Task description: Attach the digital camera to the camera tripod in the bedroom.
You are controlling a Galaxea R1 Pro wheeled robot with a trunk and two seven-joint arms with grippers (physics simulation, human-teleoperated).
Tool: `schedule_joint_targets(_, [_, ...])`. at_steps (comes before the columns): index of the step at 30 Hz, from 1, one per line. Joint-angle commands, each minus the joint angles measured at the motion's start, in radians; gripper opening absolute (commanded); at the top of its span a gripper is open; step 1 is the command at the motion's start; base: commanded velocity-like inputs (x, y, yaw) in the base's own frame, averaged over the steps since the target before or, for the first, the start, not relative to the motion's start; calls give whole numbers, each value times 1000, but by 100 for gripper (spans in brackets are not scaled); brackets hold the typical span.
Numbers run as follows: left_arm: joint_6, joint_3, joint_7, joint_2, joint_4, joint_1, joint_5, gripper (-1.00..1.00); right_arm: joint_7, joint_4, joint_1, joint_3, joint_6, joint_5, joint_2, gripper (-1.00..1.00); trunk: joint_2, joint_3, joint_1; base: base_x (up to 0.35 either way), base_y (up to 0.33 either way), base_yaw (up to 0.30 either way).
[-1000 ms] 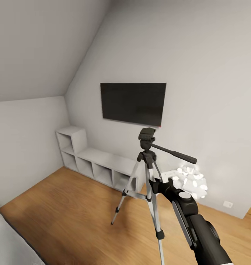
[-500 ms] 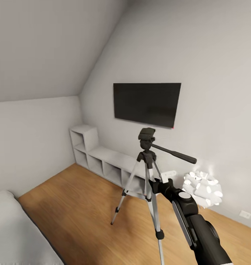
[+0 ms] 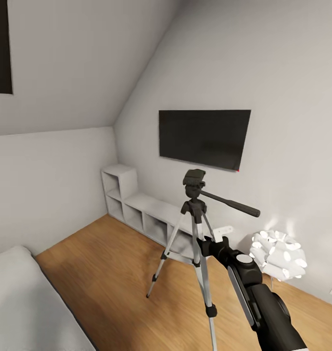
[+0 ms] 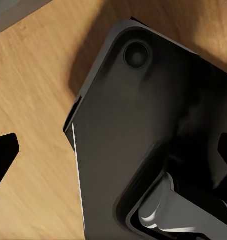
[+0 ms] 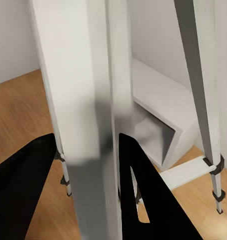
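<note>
Since a second ago the head camera has swung, so the wall screen (image 3: 205, 138), the low white cube shelf (image 3: 142, 208) and the white-ball floor lamp (image 3: 279, 255) sit further toward the right of the head view, and more of the bed (image 3: 24, 302) and a dark skylight (image 3: 0, 46) have come in at the left; against the robot's arm the camera tripod (image 3: 195, 229) has kept its place. It is held up over the light wood floor (image 3: 112, 282) of the bedroom, well out from the shelf wall, silver legs spread, black head on top with its pan handle reaching toward the lamp. The right gripper (image 5: 88, 190) is closed round one silver leg, a dark finger (image 5: 23, 195) on each side of it, with the right arm (image 3: 253, 287) reaching in from the near right. The left gripper (image 4: 113, 165) hangs over the floor with its tips spread wide at either edge of the wrist view, holding nothing, above a black part of the robot's own body (image 4: 143, 130).
</note>
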State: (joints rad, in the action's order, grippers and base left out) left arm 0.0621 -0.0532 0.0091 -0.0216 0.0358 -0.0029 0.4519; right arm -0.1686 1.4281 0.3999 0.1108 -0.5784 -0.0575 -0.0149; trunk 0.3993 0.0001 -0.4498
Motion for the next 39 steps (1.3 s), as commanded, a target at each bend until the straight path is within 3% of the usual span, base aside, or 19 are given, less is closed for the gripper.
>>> schedule_joint_targets(1, [2,-5,1,0,0,0,-3,100,-6,1,0,-1,-4,-5,0,-100,1,0,0,0,0,8])
schedule_joint_targets(14, [2,-5,1,0,0,0,-3,100,-31,7,0,-5,-3,-5,0,-100,1,0,0,0,0,1])
schedule_joint_targets(20, [2,-5,1,0,0,0,-3,100,-87,16,0,-45,-2,-3,0,-100,1,0,0,0,0,0])
schedule_joint_targets(25, [2,-5,1,0,0,0,-3,100,-202,18,0,-86,-3,-5,5,-100,1,0,0,0,0,0])
schedule_joint_targets(30, [2,-5,1,0,0,0,-3,100,-296,18,0,-95,-2,-14,29,-100,1,0,0,0,0,0])
schedule_joint_targets(31, [2,-5,0,0,0,0,-3,100,-319,18,0,-96,-2,-16,46,-100,1,0,0,0,0,0])
schedule_joint_targets(39, [2,-5,1,0,0,0,-3,100,-329,12,0,-97,1,-20,56,-100,1,0,0,0,0,0])
